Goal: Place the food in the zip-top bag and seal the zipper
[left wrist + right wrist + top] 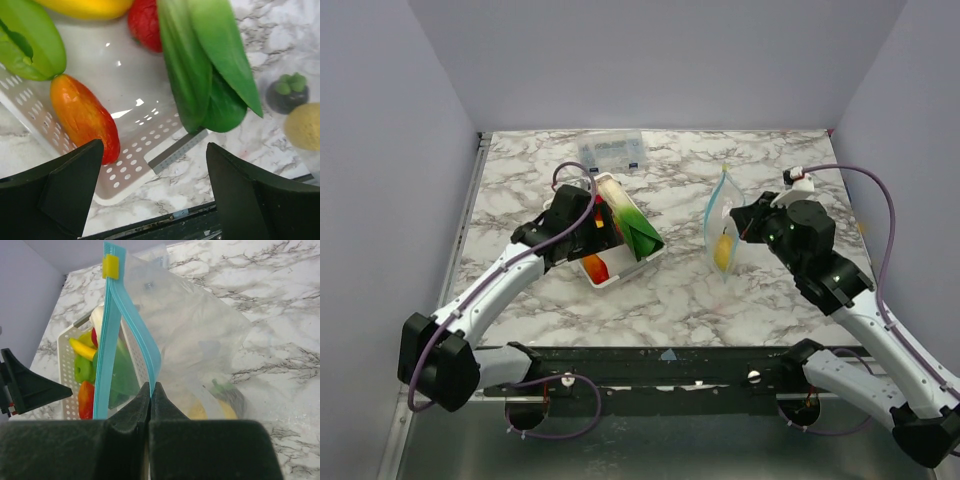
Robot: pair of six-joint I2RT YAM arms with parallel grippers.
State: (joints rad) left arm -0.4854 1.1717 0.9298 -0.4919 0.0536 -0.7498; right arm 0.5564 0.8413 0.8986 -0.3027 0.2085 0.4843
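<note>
My left gripper (pixel 153 146), jaws spread, hangs over the tray (pixel 125 65) with the orange piece (pixel 85 117) beside its left finger, lower left of the wrist frame, long axis slanting down-right, while my right gripper (pixel 150 390) pinches the bag (pixel 200 335) upright by its mouth.

Bare marble (pixel 680 275) lies open between tray (pixel 603 283) and bag (pixel 720 215). The bag's mouth gapes only narrowly along the zipper (pixel 102 365). Inside the tray, bare floor separates the orange piece (pixel 82 115) from the long green vegetable (pixel 200 65).
</note>
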